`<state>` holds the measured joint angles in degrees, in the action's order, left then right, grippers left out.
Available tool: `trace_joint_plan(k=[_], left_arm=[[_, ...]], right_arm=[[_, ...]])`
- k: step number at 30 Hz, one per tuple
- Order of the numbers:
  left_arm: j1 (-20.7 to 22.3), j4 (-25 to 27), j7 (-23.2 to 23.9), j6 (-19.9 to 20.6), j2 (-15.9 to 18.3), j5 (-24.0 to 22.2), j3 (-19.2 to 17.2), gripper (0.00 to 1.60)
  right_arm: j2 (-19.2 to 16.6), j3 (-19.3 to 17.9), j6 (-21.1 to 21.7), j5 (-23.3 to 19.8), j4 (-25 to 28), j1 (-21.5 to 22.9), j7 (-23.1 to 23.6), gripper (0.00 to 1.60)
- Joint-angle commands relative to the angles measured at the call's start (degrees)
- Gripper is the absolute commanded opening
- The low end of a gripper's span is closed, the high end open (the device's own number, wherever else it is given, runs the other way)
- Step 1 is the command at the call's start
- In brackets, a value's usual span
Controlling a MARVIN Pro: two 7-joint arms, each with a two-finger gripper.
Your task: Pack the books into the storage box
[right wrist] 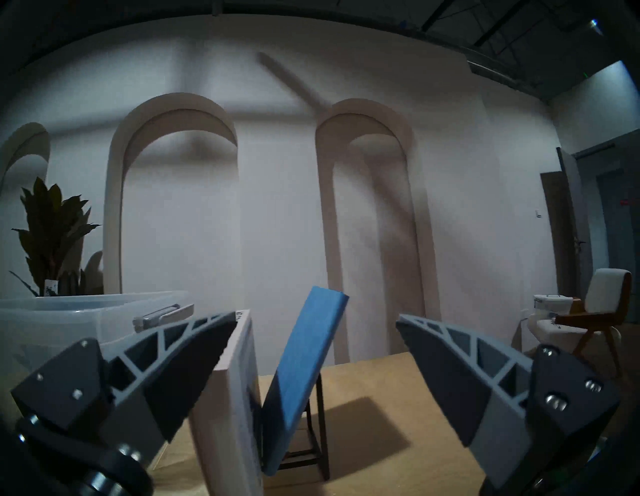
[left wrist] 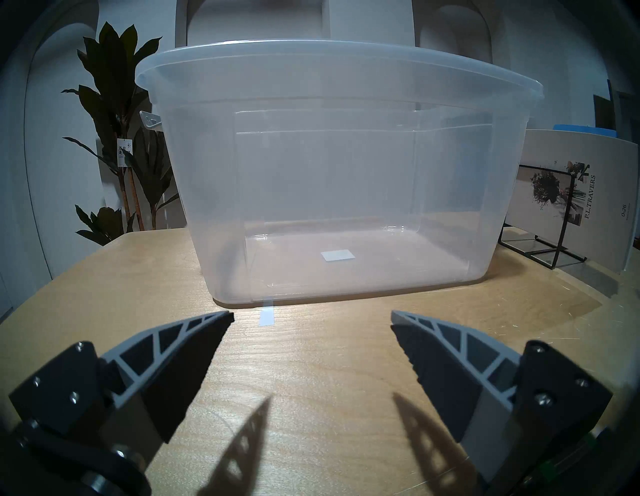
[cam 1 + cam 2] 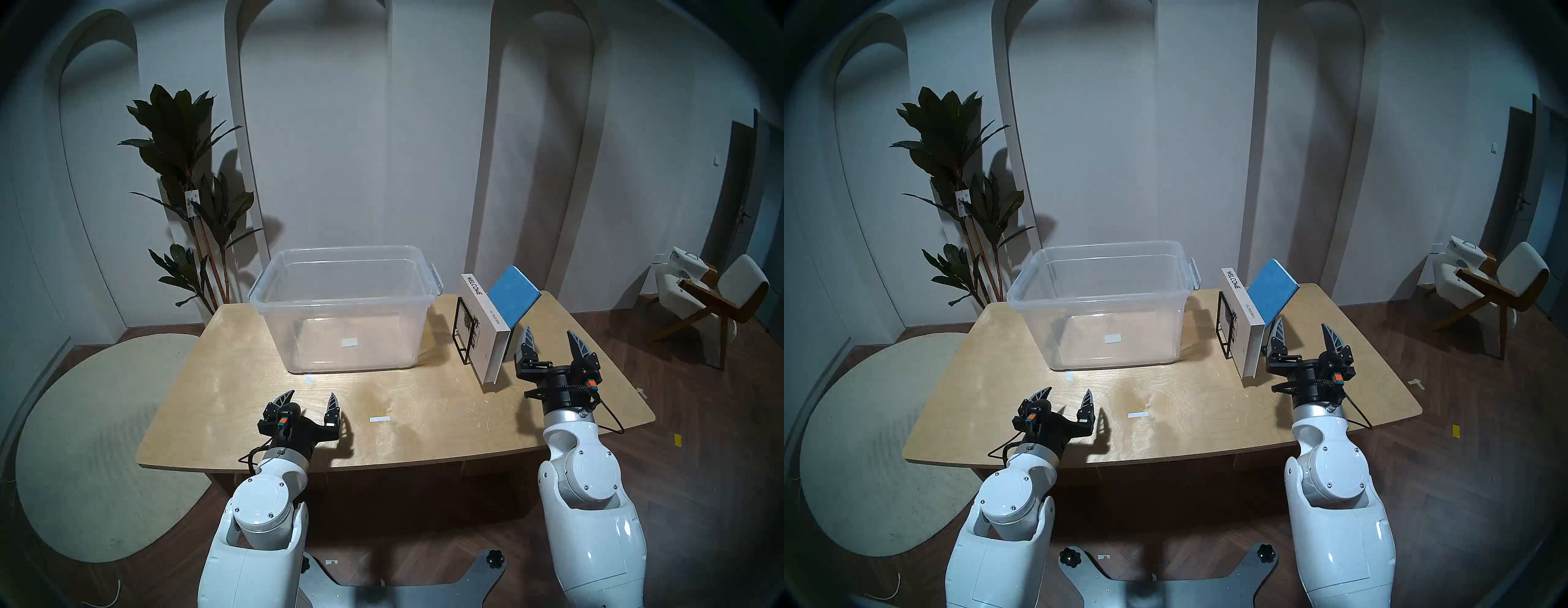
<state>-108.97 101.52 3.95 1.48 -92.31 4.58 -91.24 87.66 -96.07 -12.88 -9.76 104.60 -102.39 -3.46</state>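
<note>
Clear, round-rimmed plastic storage box [image 3: 343, 310] on pale plywood table [image 3: 254, 390]; thick white book [image 3: 488, 331], slim blue book [image 3: 513, 297] leaning in wire rack [image 3: 462, 335]; left gripper [image 3: 312, 399], right gripper [image 3: 551, 339] both spread wide, empty.

Wooden table [image 3: 237, 382]: clear storage box [image 3: 339, 293] at 12 o'clock, black wire rack [image 3: 460, 335] with books at 2, white tape strip [image 3: 379, 419] near centre.
</note>
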Motion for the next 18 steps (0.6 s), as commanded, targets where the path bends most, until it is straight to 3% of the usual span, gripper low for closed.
trace_joint_plan(k=[1,13,15,18], left_arm=[[0.4,1.1,0.0,-0.3,-0.2,-0.1,0.0,1.6],[0.4,1.1,0.1,-0.3,-0.3,0.0,0.0,1.6],[0.4,1.1,0.1,-0.3,-0.3,0.0,-0.1,1.6],[0.4,1.1,0.2,-0.3,-0.3,0.0,-0.1,1.6]], right_arm=[[0.7,-1.4,3.0,-2.9,-1.3,6.5,-2.5,1.6],[1.4,-2.0,3.6,-4.1,-7.0,12.9,-4.9,1.6],[0.3,-1.3,1.1,-1.6,-9.0,14.0,-5.0,1.6],[0.7,-1.1,0.9,-2.4,-11.0,15.7,-5.2,1.6]])
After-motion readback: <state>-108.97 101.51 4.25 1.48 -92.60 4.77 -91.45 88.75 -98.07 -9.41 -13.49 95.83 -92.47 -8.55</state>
